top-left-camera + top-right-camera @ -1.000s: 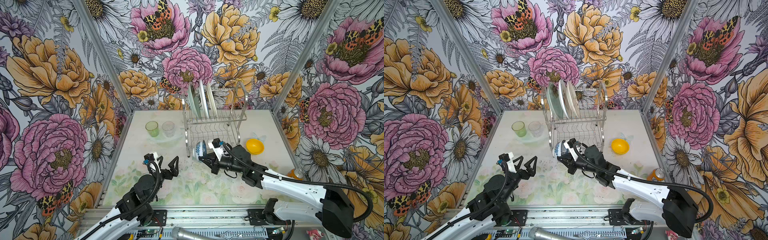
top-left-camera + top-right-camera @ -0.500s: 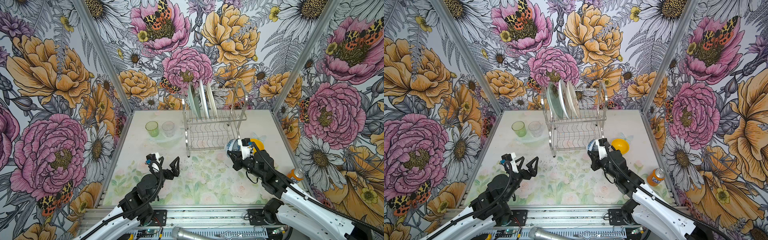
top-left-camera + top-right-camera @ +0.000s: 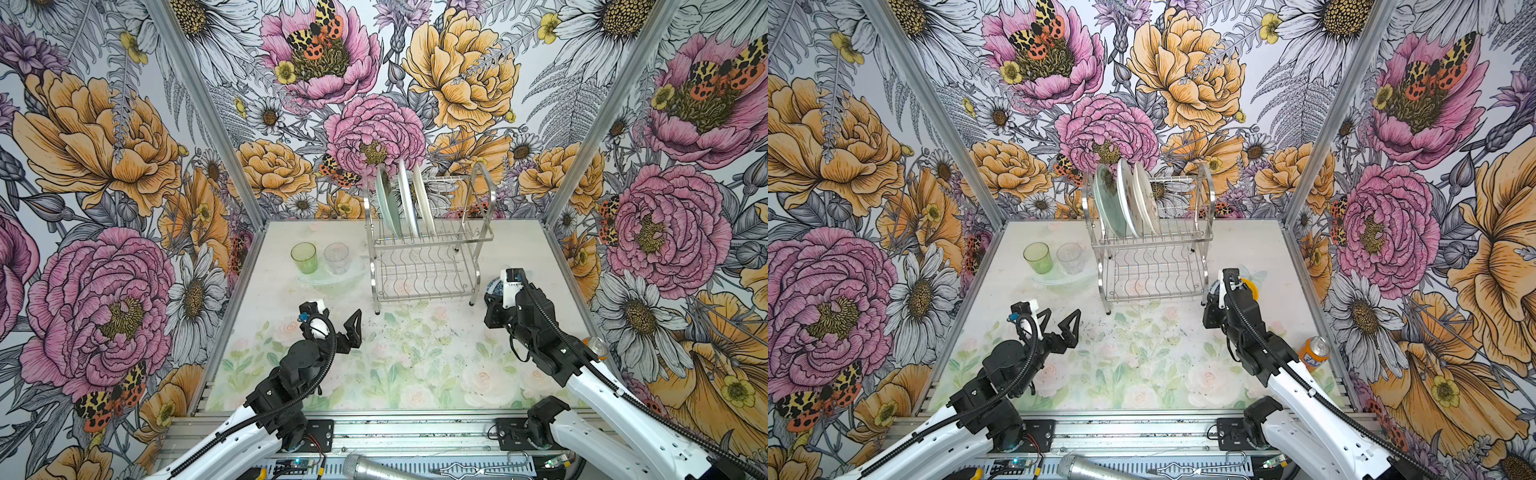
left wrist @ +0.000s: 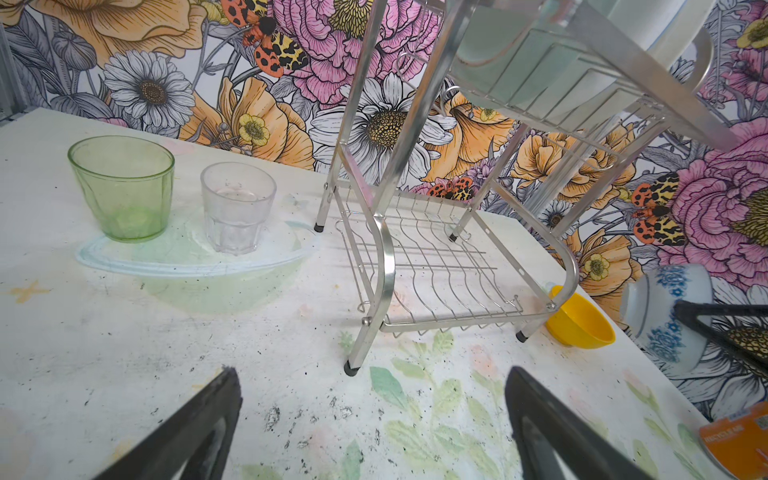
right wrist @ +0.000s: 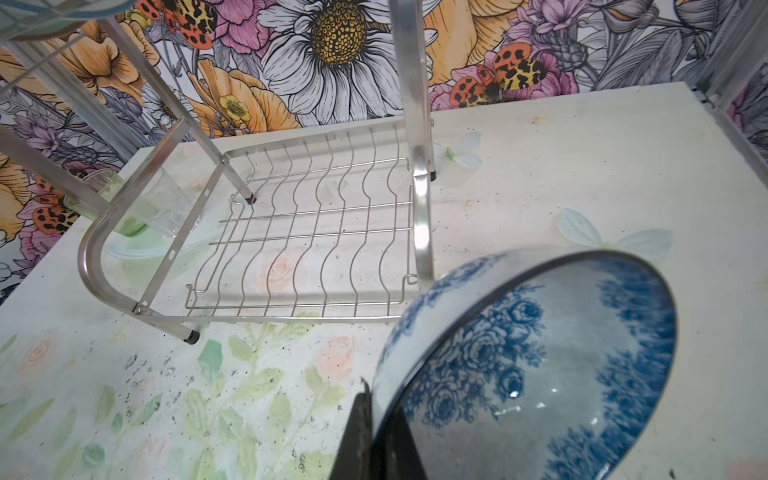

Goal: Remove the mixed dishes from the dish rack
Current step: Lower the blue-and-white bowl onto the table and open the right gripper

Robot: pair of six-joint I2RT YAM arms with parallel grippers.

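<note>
So far, the translucent green tumbler, clear tumbler and yellow bowl stand on the worktop. The right claw is clamped on the blue-and-white patterned bowl beside the chrome wire dish rack. Three round plates wait upright on its top tier; the left claw gapes empty.

patterned bowl: blue roses on white; small bowl yellow; tumbler green; rack chrome; can orange; worktop pale floral print
</note>
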